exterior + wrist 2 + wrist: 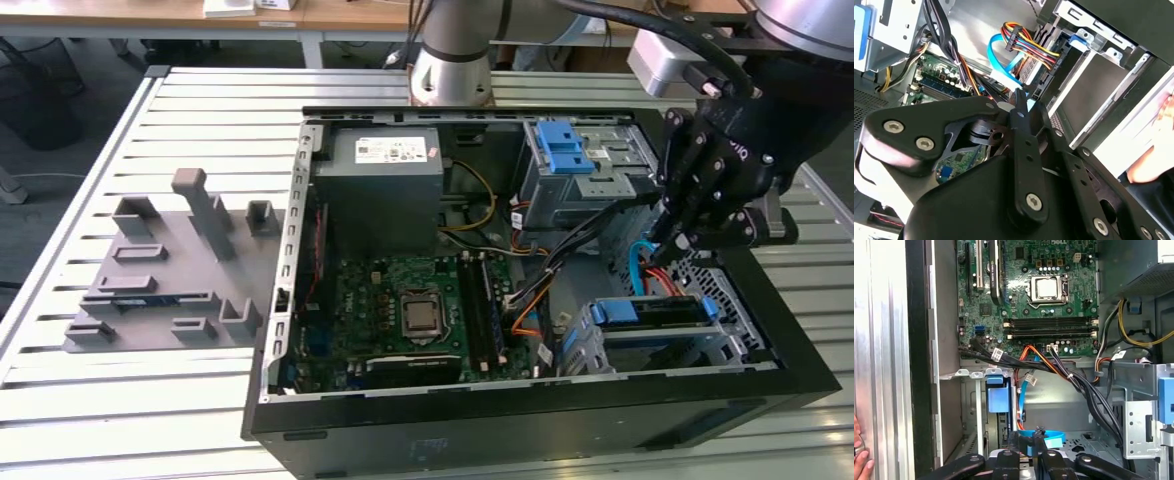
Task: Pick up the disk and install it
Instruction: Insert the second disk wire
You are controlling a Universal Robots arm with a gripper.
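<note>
The disk (657,318) sits in the lower drive cage at the front corner of the open computer case, on the exterior view's right, its blue rail facing up. My black gripper (671,245) hangs just above that cage, inside the case, close to a light blue flat cable (646,262). In the second wrist view the gripper (1019,100) points toward the blue cable (1003,59), and the disk stands edge-on in the cage beside it. In the first wrist view the gripper (1026,440) is right at a loop of the blue cable (1046,438), next to the disk's blue rail (995,392).
The case holds a motherboard (414,300), a grey power-supply box (380,180) and an upper cage with a blue latch (567,150). Bundled black and orange wires (1074,380) cross near the gripper. A grey fixture (167,270) lies on the slatted table. A hand (1154,167) rests at the table's edge.
</note>
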